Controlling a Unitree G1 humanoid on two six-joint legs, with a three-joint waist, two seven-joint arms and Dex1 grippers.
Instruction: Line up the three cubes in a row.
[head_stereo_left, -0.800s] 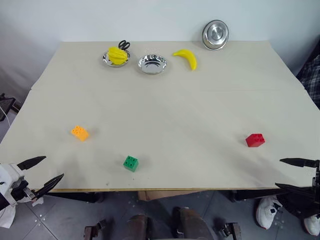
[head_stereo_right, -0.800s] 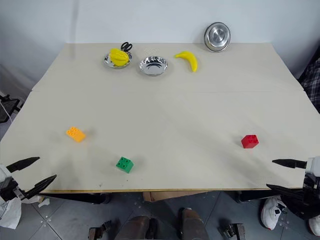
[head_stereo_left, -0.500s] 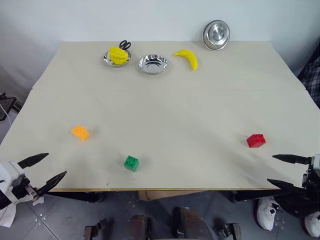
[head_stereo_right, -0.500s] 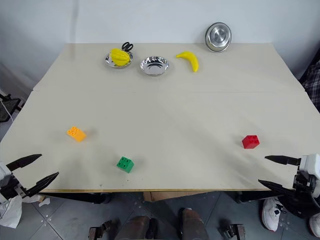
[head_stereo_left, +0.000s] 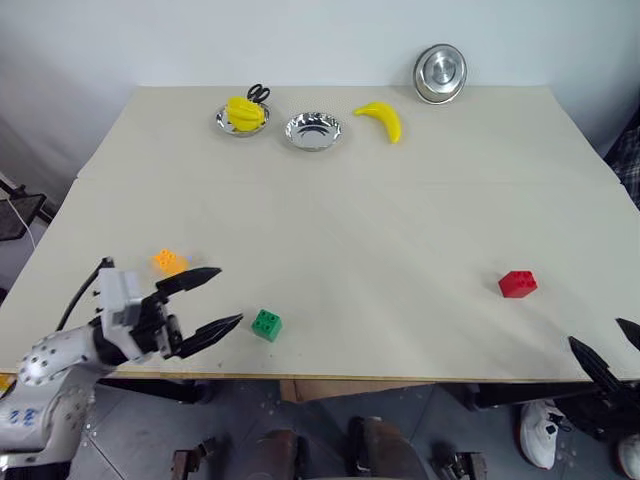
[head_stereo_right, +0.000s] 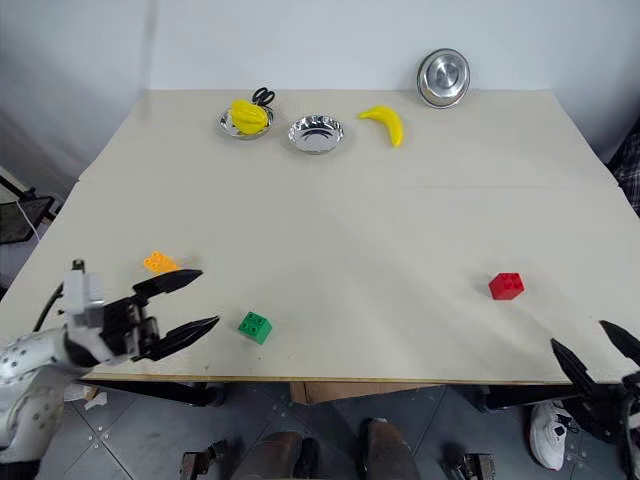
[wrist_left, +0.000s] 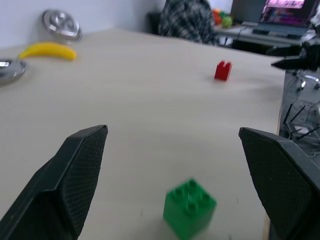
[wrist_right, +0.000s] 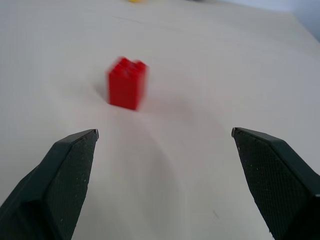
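Observation:
Three small studded cubes lie apart on the beige table (head_stereo_left: 400, 220). The orange cube (head_stereo_left: 168, 262) is at the front left and the green cube (head_stereo_left: 266, 325) sits near the front edge. The red cube (head_stereo_left: 517, 284) is at the front right. My left gripper (head_stereo_left: 228, 297) hovers open over the front left corner, between the orange and green cubes and pointing at the green one (wrist_left: 190, 207). My right gripper (head_stereo_right: 578, 333) is open, low at the front right edge. It faces the red cube (wrist_right: 127, 82), a short way off.
A yellow banana (head_stereo_left: 380, 118) and an empty metal dish (head_stereo_left: 313, 130) lie along the far edge. Next to them is a dish holding a yellow object and scissors (head_stereo_left: 243, 113). Another metal dish (head_stereo_left: 440, 72) leans against the back wall.
My left gripper has come up from below the table's front left edge and moved right, over the table toward the green cube. The right gripper has shifted slightly. The cubes have not moved.

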